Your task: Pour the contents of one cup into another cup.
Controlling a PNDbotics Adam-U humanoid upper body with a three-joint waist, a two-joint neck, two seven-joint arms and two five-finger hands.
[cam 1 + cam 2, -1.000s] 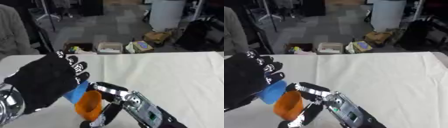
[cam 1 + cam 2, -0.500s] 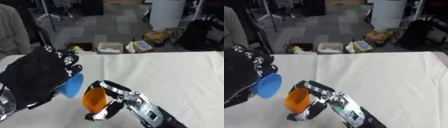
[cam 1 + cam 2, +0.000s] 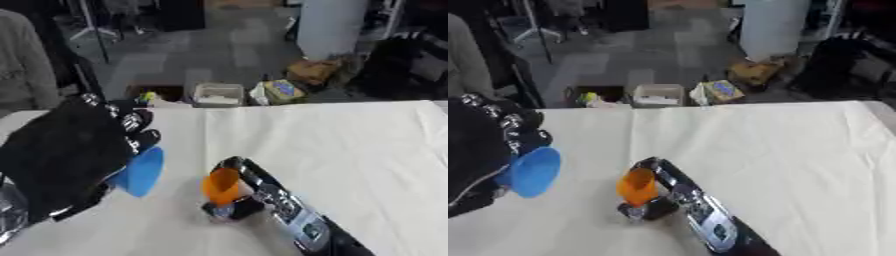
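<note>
Here the bench [image 3: 332, 145] is covered with a white cloth and fills the lower part of the view. The left hand [image 3: 66, 155], large and black, is at the bench's left edge; its fingers are curled around a blue cup [image 3: 534, 171], which lies tilted on its side above the cloth with the mouth facing the right. The right hand [image 3: 254, 192] comes from the near edge toward the middle of the bench. Its fingers grasp an orange cup [image 3: 637, 186], which stands nearly upright, near the blue cup but apart from it.
</note>
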